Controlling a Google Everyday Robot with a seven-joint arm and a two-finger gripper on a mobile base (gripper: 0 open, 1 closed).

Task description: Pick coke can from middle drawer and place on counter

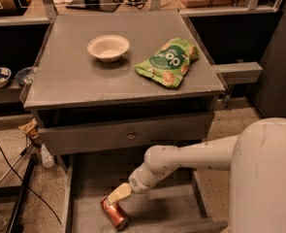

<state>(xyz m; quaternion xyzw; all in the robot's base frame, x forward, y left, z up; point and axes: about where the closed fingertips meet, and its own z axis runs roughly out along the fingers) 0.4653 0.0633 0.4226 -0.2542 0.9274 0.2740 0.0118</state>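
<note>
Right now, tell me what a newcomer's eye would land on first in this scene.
The big white arm reaches down from the right, with its tool down at the red coke can. The can lies on its side on the floor of the open middle drawer. Next comes the bright green snack bag on the grey counter, to the right of a white bowl.

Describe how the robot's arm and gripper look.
The arm is a smooth white tube with a rounded, ball-like joint, growing from a bulky white shell. The gripper, down in the drawer by the can, is pale cream-yellow and wedge-shaped. No cables show.
</note>
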